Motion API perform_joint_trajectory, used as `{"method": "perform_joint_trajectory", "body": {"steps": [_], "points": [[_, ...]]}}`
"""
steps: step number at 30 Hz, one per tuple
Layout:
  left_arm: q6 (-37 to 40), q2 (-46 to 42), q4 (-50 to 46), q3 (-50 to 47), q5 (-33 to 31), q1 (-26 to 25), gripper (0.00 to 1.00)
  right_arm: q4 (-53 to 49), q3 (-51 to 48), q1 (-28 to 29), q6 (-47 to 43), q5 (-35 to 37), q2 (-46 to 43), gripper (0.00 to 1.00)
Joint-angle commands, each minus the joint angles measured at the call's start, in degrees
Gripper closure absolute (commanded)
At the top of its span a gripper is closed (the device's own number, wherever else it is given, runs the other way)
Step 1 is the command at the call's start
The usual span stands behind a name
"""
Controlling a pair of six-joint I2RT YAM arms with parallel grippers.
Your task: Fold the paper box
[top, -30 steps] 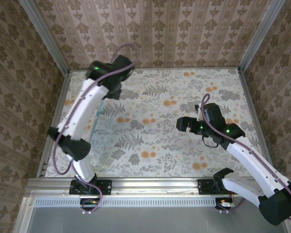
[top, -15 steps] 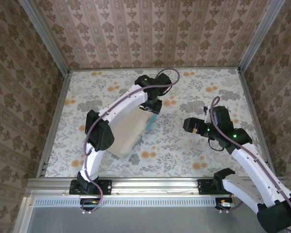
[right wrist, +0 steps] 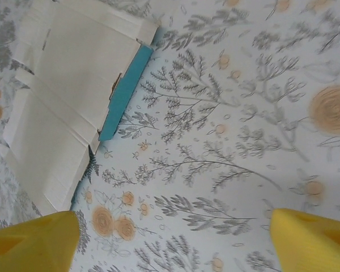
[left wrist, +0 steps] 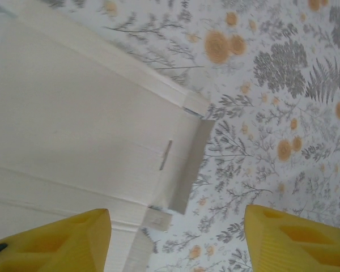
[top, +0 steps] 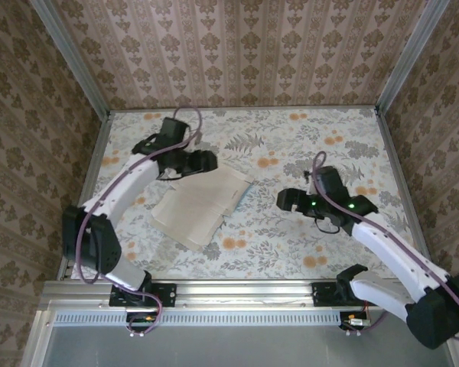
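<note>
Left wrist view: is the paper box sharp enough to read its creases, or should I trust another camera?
Left wrist: paper box soft and washed out, creases faint; right wrist: crisper, turquoise flap clear; top external: evenly lit, no glare.

A lab test cell: damask-papered walls [top: 252, 53] enclose a floral table [top: 291, 237] edged with aluminium rail [top: 237, 290]

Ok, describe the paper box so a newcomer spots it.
On the flowered table, look left of centre. The paper box lies there as a flat, creased off-white sheet, a turquoise flap at its right edge, plain against the patterned top.
</note>
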Motion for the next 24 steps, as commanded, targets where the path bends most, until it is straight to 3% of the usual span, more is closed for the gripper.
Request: {"method": "perform_joint_trajectory", "body": {"steps": [1, 8, 13, 17, 20, 24], "points": [[3.5, -5.6, 8.4, -6.6, 7.0, 3.2, 0.36, 6.2, 3.0, 5.0, 8.3, 6.7, 5.4, 0.19], [2.2, -15.1, 18.5, -16.4, 10.7, 5.4, 0.34, 12.4, 11.0, 12.0, 17.2, 14.9, 23.1, 0.37], [1.1, -18.6, 21.6, -20.0, 13.2, 5.6, 0.30, 17.2, 15.4, 12.6, 19.8, 14.3, 31.9, 0.44], [1.9, -19.7, 20.2, -20.6, 13.5, 5.7, 0.20, 15.7, 19.4, 12.5, 21.1, 16.4, 36.6, 0.50], [2.6, -21.0, 18.1, -20.3, 13.3, 5.9, 0.00, 15.4, 21.1, 12.2, 22.3, 16.9, 39.6, 0.52], [4.7, -23.5, 16.6, -20.8, 11.7, 6.0, 0.00, 16.4, 23.5, 11.9, 22.9, 16.3, 44.0, 0.57]]}}
